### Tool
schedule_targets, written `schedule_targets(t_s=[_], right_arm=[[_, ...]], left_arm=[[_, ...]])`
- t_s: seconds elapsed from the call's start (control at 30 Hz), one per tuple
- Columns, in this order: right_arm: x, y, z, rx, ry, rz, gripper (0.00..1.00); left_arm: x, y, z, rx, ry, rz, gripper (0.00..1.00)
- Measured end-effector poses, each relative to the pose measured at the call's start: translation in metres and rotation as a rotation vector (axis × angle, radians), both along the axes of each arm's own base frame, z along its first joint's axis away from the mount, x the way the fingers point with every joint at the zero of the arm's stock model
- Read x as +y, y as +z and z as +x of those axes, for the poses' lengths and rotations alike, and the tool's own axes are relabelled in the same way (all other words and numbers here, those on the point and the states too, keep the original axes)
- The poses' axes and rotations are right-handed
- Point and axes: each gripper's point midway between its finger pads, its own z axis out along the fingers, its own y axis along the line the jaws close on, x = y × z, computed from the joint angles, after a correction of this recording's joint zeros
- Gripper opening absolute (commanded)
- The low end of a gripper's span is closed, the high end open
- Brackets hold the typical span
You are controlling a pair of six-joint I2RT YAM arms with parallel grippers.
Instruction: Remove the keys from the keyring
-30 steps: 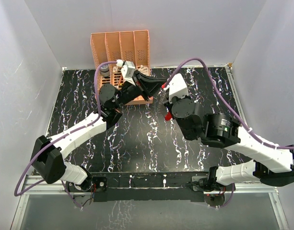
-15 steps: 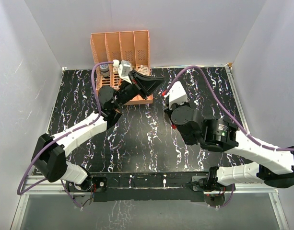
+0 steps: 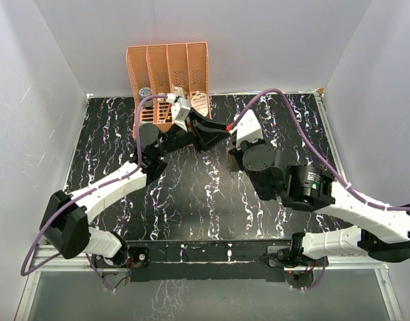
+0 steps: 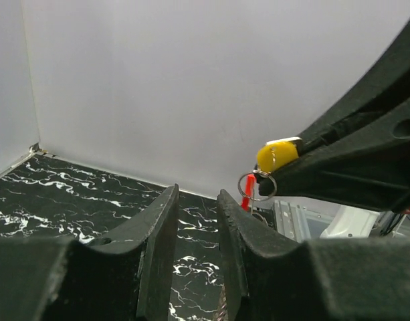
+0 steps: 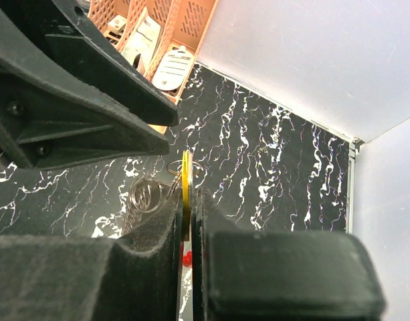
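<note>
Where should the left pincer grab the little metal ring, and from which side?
Probably the ring's free lower loop. It hangs in open air just below the yellow key, which the right pincer clamps. Bring the left pincer in from its own side, away from the right pincer, with its jaws across the thin wire. The key blocks the top.

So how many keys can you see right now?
1: a yellow key, pinched in the jaws of the right gripper, just ahead of the left gripper. More may be hidden behind the jaws.
</note>
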Motion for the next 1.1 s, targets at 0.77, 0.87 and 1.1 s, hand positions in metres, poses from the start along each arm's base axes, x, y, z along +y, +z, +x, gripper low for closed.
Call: schedule_targets(t_s=[0.77, 0.87, 1.1], right_arm=[[0.0, 0.0, 0.0, 0.003, 0.0, 0.007, 0.0], [0.0, 0.0, 0.0, 0.003, 0.001, 0.007, 0.0], [0.001, 0.0, -0.001, 0.006, 0.009, 0.008, 0.0]], left_arm=[[-0.007, 0.003, -0.008, -0.066, -0.072, -0.021, 0.34], [-0.007, 0.003, -0.008, -0.066, -0.073, -0.023, 0.36], [-0.006, 0.009, -0.011, -0.071, -0.085, -0.045, 0.39]])
